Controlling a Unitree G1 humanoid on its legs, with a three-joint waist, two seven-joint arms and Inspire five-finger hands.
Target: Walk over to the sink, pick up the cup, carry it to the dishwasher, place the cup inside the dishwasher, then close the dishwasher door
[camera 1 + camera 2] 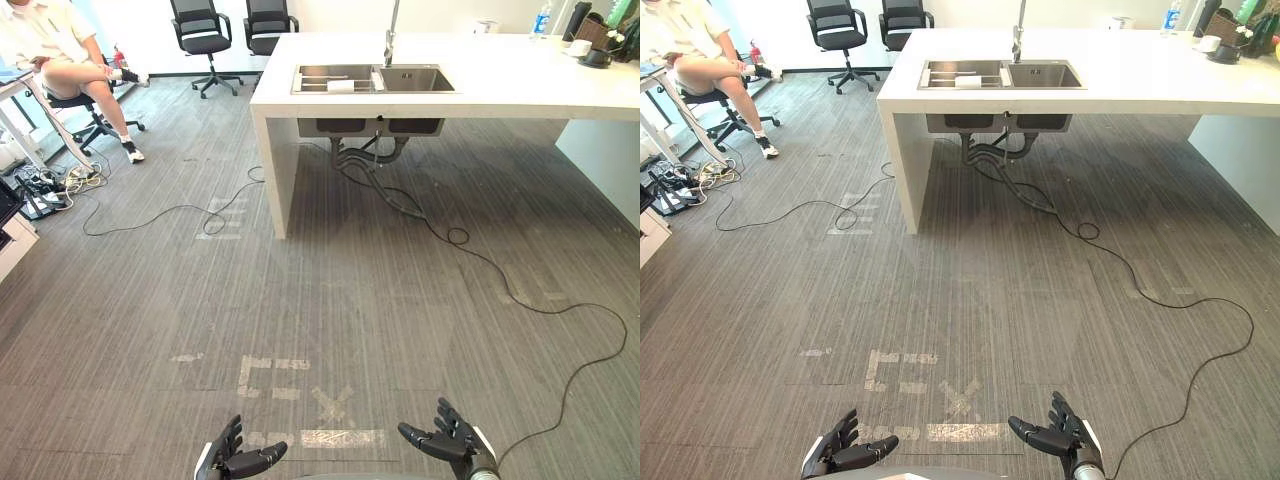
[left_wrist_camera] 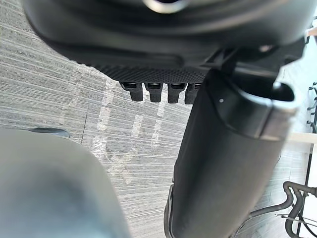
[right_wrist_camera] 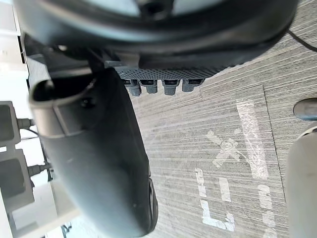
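Sink: steel sink [image 1: 415, 80] set in the white counter [image 1: 500, 90], well away from me.
Cup: perhaps the small white thing [image 1: 341, 86] in the left basin; I can't tell.
Hands: my left hand [image 1: 232, 460] and right hand [image 1: 452, 440] have spread fingers and hold nothing.

The left hand [image 1: 836, 455] and right hand [image 1: 1064, 440] hover well short of the white counter [image 1: 1140, 82], fingers loose, empty. A sink [image 1: 1044, 76] is set in the counter.

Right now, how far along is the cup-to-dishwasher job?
Nothing looks done. In hand: the approach walk; the sink in the white counter lies across grey floor ahead. The left hand and right hand hang low, open, holding nothing. Left: reach the sink, pick up the cup, carry it, load it, close the dishwasher door. I cannot make out the cup from here.
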